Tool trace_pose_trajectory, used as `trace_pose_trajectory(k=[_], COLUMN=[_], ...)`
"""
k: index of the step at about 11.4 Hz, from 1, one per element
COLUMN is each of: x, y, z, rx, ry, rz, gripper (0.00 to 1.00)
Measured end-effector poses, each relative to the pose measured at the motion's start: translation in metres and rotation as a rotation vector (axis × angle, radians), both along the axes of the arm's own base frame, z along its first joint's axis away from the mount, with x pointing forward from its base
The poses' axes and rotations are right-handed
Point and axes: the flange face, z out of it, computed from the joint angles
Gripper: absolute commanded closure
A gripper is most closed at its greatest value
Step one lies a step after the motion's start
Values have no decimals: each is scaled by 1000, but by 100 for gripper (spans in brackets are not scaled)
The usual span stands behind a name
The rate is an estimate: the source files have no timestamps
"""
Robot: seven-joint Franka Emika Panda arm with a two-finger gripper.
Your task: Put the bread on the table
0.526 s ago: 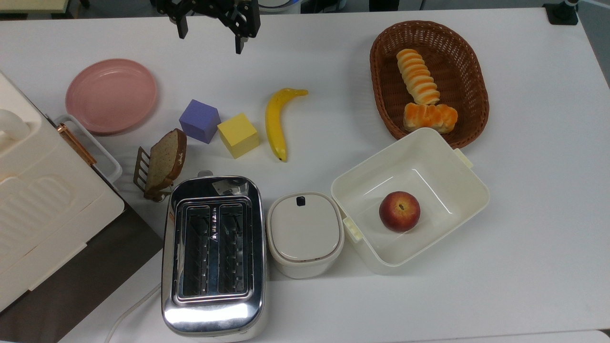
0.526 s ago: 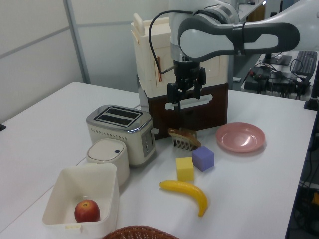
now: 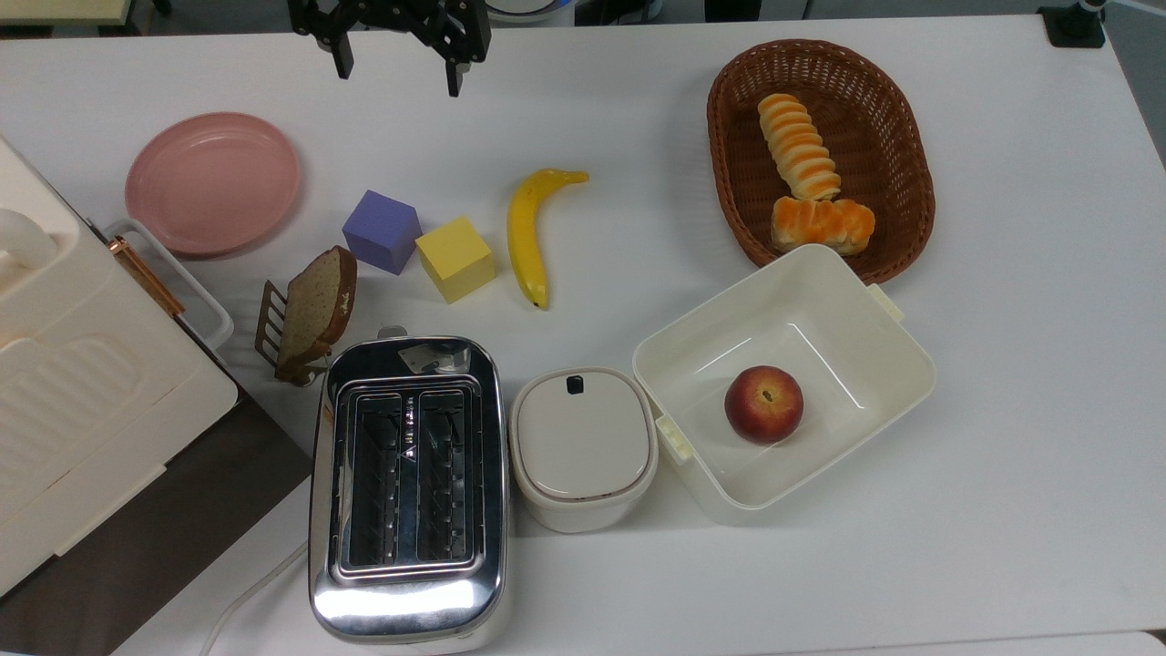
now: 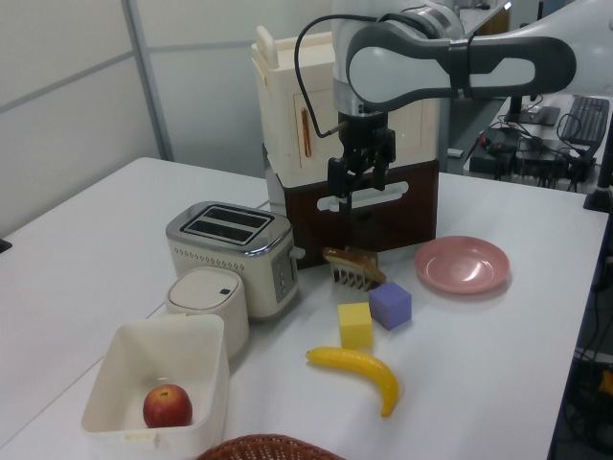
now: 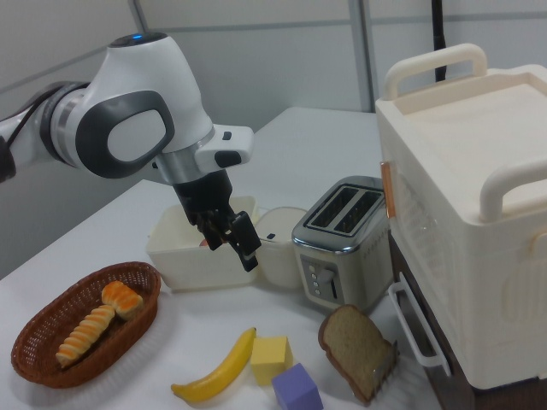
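One arm hangs over the table (image 3: 1002,456), its gripper (image 3: 396,77) pointing down with fingers spread wide and holding nothing, apparently well above the surface near the top view's upper left. The bread (image 3: 799,146) lies in the wicker basket (image 3: 911,164), well apart.

Banana (image 3: 528,232) beside yellow cube (image 3: 455,259), apart from purple cube (image 3: 382,230). Toast slice (image 3: 316,310) upright in rack. Peach (image 3: 763,404) in white tub (image 3: 888,342). Pink plate (image 3: 212,182) apart.
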Motion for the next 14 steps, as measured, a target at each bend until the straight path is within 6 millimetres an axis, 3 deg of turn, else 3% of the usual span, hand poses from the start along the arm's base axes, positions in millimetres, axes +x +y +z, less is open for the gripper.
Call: trace_pose_trajectory(k=[12, 14], x=[2, 2], y=[6, 21], z=[6, -4], rx=[46, 48], ry=[-34, -3], rz=[-70, -39], gripper=[0, 0])
